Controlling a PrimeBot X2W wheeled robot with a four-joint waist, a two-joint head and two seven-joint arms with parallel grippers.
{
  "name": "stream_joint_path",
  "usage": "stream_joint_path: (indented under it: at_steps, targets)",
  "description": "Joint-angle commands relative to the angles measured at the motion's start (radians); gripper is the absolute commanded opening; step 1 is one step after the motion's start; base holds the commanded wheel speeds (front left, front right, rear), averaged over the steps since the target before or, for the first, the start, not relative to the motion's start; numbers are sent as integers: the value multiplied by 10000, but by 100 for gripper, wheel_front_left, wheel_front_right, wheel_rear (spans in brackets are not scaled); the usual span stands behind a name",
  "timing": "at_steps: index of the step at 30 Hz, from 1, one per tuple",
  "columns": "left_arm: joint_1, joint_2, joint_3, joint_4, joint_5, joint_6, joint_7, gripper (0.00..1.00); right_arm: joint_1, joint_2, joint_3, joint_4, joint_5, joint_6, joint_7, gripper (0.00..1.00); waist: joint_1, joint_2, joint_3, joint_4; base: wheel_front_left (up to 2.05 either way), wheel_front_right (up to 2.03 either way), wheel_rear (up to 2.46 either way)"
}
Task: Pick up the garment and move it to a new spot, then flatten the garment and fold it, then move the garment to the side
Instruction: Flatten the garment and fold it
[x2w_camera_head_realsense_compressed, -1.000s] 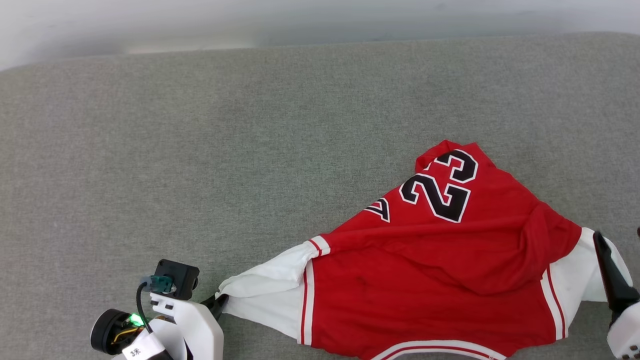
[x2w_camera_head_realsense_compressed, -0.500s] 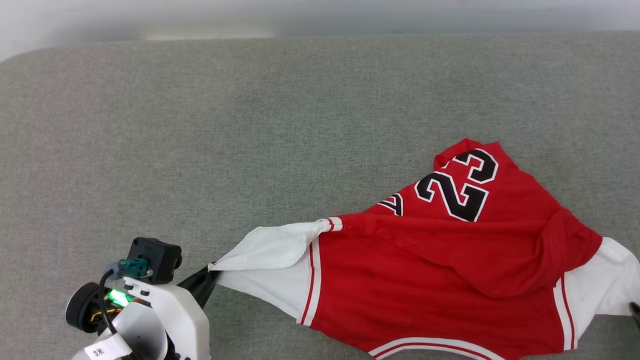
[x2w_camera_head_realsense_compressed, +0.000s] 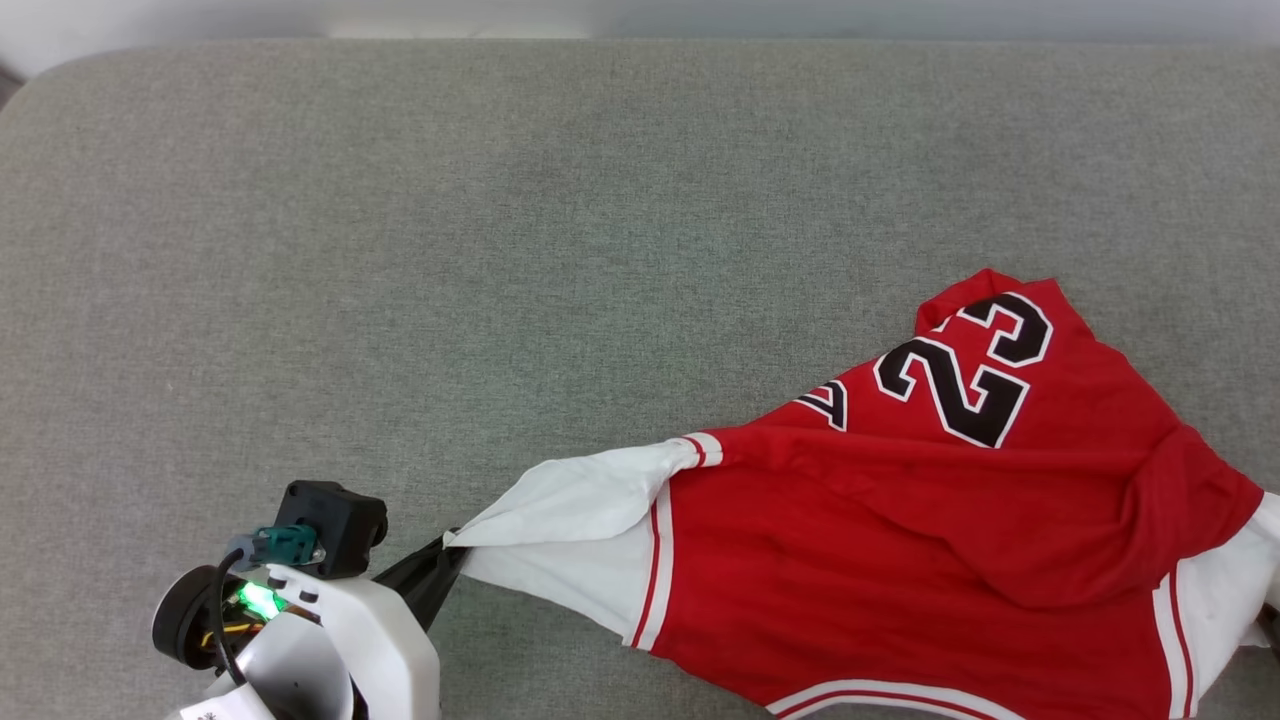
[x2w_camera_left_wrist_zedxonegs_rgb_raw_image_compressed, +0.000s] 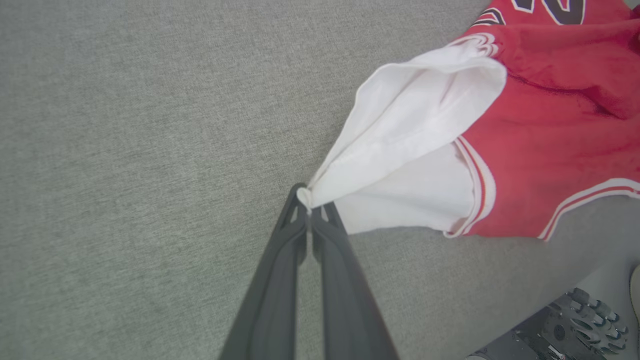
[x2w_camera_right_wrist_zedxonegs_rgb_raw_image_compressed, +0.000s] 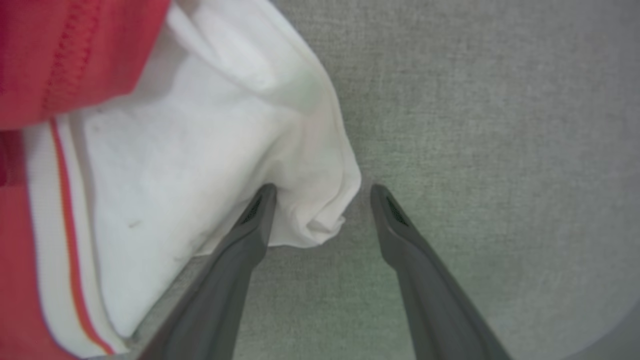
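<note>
The garment (x2w_camera_head_realsense_compressed: 900, 560) is a red jersey with white sleeves and a black number 23. It lies crumpled on the grey cloth surface (x2w_camera_head_realsense_compressed: 500, 250) at the lower right of the head view. My left gripper (x2w_camera_head_realsense_compressed: 455, 540) is shut on the tip of its white left sleeve (x2w_camera_head_realsense_compressed: 570, 530), which is drawn out to a point. The left wrist view shows this pinch, with the left gripper (x2w_camera_left_wrist_zedxonegs_rgb_raw_image_compressed: 310, 200) on the garment (x2w_camera_left_wrist_zedxonegs_rgb_raw_image_compressed: 410, 150). My right gripper (x2w_camera_right_wrist_zedxonegs_rgb_raw_image_compressed: 324, 189) stands open. The edge of the garment's other white sleeve (x2w_camera_right_wrist_zedxonegs_rgb_raw_image_compressed: 200, 165) lies between its fingers (x2w_camera_right_wrist_zedxonegs_rgb_raw_image_compressed: 260, 210), against the left one.
The grey surface stretches bare to the left of the garment and beyond it, up to a rounded far edge (x2w_camera_head_realsense_compressed: 640, 42). In the left wrist view the surface's near edge and part of the robot's base (x2w_camera_left_wrist_zedxonegs_rgb_raw_image_compressed: 575, 320) show at the lower right.
The head camera has shifted, so the garment sits further right in the picture. My left gripper keeps its pinch on the sleeve. My right gripper has slid off the picture's right edge.
</note>
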Motion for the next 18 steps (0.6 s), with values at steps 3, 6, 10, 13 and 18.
stream_joint_path:
  at_steps: [3,6,10,13,18]
  targets:
    - [116,32,14,36,-29,65,32,0,473,596,696,639,310,94,339,100,0,0,-18,22,0,0,0]
    - [174,47,13,86,-49,90,33,0,648,736,783,724,486,97,349,100,0,0,-108,-25,0,0,0]
    - [291,28,-42,155,-142,68,52,0,700,688,916,819,664,97,474,0,0,0,-288,-180,0,0,0]
    - [369,16,7,295,-264,101,58,0,456,416,687,571,966,45,104,0,0,0,-569,-350,0,0,0]
    - [555,166,116,296,-370,101,69,0,392,47,451,-47,1318,42,0,0,0,0,-923,-489,0,0,0]
